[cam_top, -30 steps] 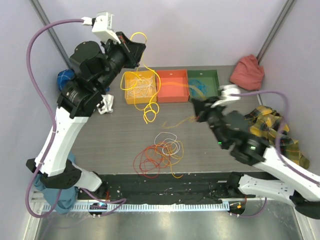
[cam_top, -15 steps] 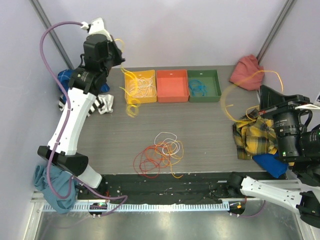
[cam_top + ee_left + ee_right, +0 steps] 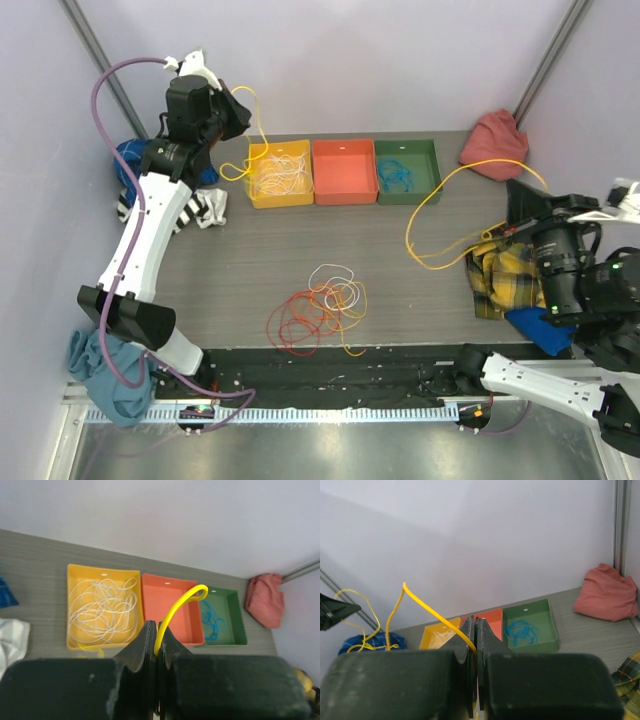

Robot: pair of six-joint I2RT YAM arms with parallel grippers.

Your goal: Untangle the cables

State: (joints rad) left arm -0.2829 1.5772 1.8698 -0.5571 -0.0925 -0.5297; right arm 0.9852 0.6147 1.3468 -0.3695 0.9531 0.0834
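Above the yellow plastic tray (image 3: pixel 285 203), the left gripper (image 3: pixel 156 630) should lower its thin yellow cable (image 3: pixel 176 609) slowly, clear of the red, orange and white tangle (image 3: pixel 318 305) at centre. It is clamped on that cable; the right gripper (image 3: pixel 474 626) clamps a yellow strand (image 3: pixel 437 614) looping over the grey bench (image 3: pixel 250 260).

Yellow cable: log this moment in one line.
left gripper: shut on yellow cable | right gripper: shut on yellow cable | tangle: on table

Left arm (image 3: pixel 150 215) stands tall at the far left, left claw (image 3: pixel 156 630) pinched tight on a yellow cable (image 3: pixel 176 607). Right arm (image 3: pixel 590 285) is lifted at the right edge, right claw (image 3: pixel 474 625) pinching yellow cable too.
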